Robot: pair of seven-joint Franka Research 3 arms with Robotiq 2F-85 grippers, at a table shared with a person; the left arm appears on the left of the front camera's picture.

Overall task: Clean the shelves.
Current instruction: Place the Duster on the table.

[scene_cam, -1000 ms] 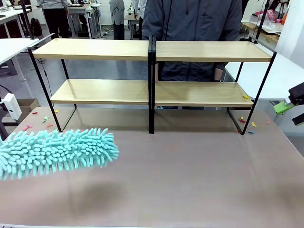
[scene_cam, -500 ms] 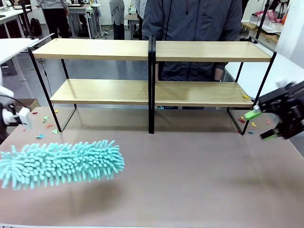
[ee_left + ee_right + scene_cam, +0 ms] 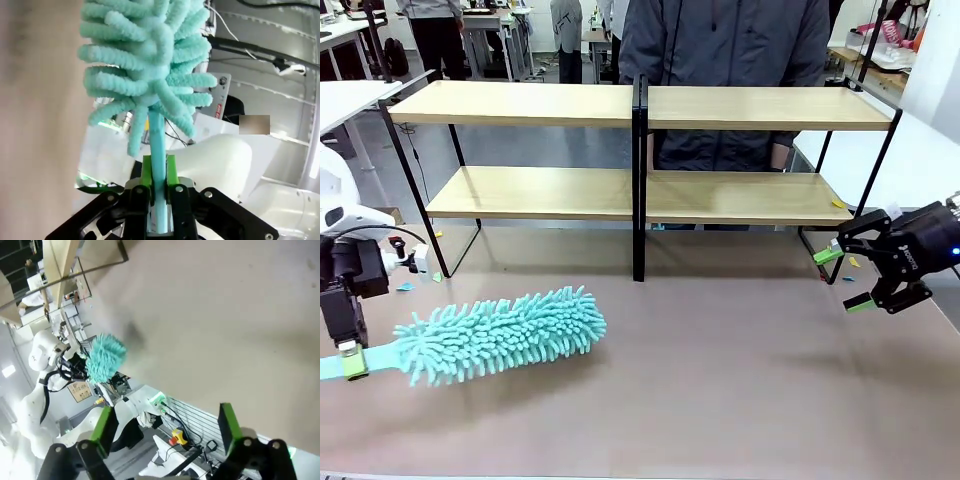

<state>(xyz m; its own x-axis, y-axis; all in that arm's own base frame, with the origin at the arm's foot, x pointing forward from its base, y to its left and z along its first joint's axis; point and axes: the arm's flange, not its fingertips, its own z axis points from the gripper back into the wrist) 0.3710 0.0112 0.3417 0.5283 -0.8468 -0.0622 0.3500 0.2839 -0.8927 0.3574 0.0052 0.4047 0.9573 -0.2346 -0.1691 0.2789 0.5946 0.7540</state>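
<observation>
The wide two-tier rack of light wooden boards on a thin black metal frame (image 3: 640, 150) stands at the far side of the grey-brown tabletop (image 3: 720, 380). Left gripper (image 3: 159, 187) clamps the handle of a turquoise fluffy microfibre duster (image 3: 500, 335). Right gripper (image 3: 842, 278) hovers with jaws apart, empty, near the rack's right leg.

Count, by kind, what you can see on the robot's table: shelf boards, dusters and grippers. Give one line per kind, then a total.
Shelf boards on the shelves: 4 (two upper, two lower).
Dusters: 1, the turquoise duster, its handle in the left gripper.
Grippers: 2, counting the right gripper, open and empty.
Total: 7
</observation>
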